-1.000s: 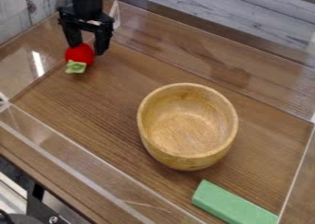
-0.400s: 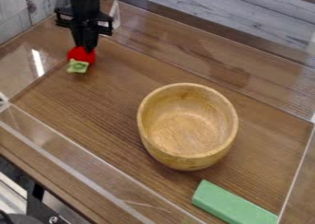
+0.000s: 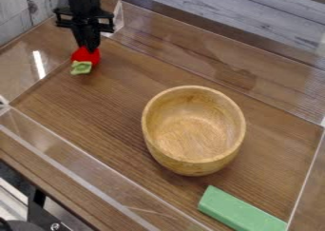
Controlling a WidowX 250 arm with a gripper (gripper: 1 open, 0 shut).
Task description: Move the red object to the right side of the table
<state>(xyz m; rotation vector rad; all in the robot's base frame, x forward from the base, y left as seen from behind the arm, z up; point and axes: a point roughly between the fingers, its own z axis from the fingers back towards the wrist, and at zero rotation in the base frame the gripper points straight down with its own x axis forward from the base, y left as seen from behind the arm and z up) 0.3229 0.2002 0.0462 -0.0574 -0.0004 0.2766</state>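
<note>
- The table (image 3: 102,130) is a brown wood-grain top seen from above and slightly to one side, edged by clear acrylic walls that catch pale reflections along the left and near edges.
- A round wooden bowl (image 3: 193,129), pale and empty, sits right of the centre and is by far the biggest thing on the surface.
- A black robot arm comes down from the far left corner, its gripper (image 3: 86,48) pointing straight down at the tabletop.
- A flat green rectangular block (image 3: 241,212) lies at the near right, partly cut off by the bottom edge of the view, well apart from everything else.
- The red object (image 3: 86,57), a small strawberry-like toy with a light green leafy end, lies at the far left of the table, low on the surface, directly under the gripper.
- The gripper's black fingers are drawn close together around the red part of the toy, apparently pinching it; the green end pokes out toward the near side.
- Risk, as a judgement: the toy is small and rounded, so a narrow pinch could let it squirt out or tilt on lifting.
- Risk, as a judgement: the bowl stands across the way to the right side, so a low carry could clip its rim.
</note>
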